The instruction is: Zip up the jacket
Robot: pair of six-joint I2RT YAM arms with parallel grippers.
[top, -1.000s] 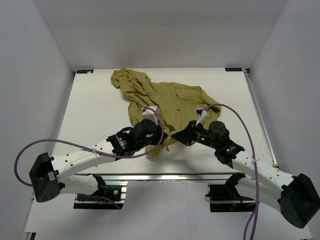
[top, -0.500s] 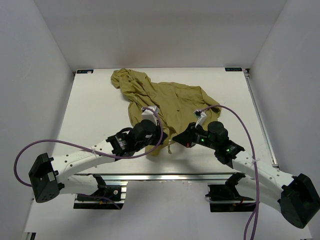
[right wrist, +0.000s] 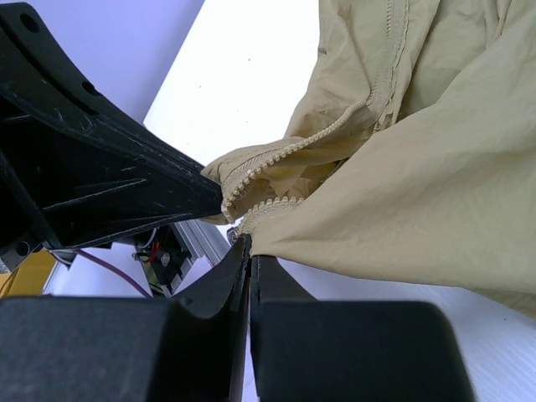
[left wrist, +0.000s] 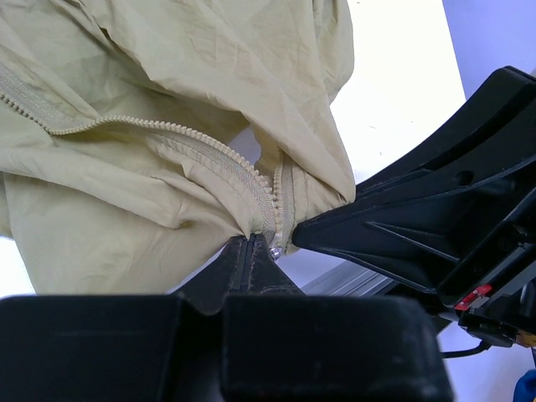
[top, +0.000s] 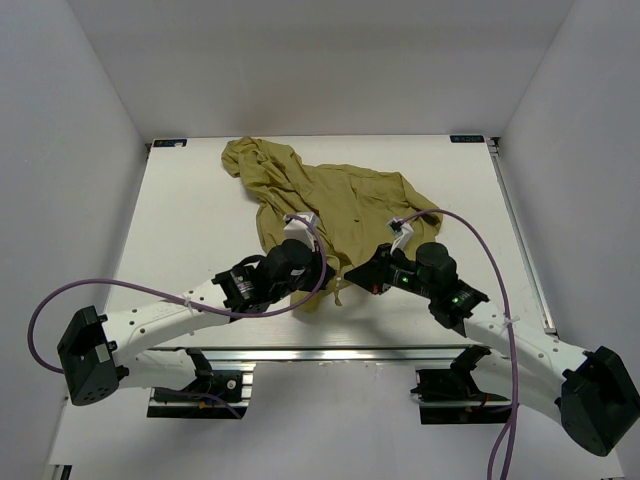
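Observation:
The olive-yellow jacket lies rumpled on the white table, hood toward the far left and front unzipped. My left gripper is shut on the jacket's lower hem; in the left wrist view its tips pinch fabric right beside the zipper teeth and a small metal piece. My right gripper faces it, a short gap away, shut on the other front edge. In the right wrist view its tips clamp the fabric just below that side's zipper teeth. The left gripper's black finger almost touches the cloth there.
An aluminium rail runs along the table's near edge under both arms. White walls enclose the table on three sides. Purple cables loop off both arms. The right arm's finger crowds the left wrist view.
The two grippers have barely shifted, the right one edging slightly downward. The pinched hem between them has barely moved. Both stay shut.

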